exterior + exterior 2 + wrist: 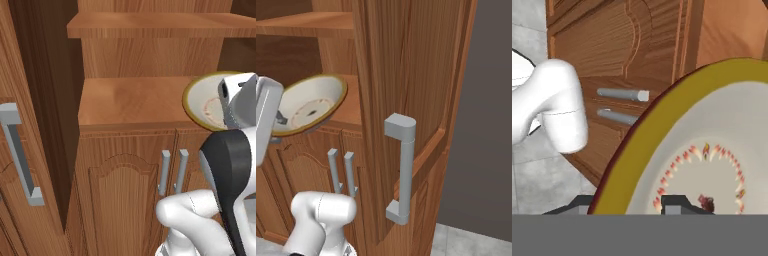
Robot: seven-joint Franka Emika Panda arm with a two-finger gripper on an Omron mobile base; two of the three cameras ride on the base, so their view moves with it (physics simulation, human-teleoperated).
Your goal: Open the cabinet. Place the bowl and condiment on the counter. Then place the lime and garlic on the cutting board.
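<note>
— Cream bowl (308, 105) with its yellow rim is tilted, out past the cabinet (130, 107) ledge — my gripper (632, 202) is pinching its rim.
— Risk?
— I fear it slips; that edge grip looks thin.

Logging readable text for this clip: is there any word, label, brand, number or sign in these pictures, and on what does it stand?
None: no readable text in any view.
The bowl bears a painted ring of small red and yellow marks, a pattern, not lettering.
The cabinet, its handles and the shelf are plain, with no label or sign.
</note>
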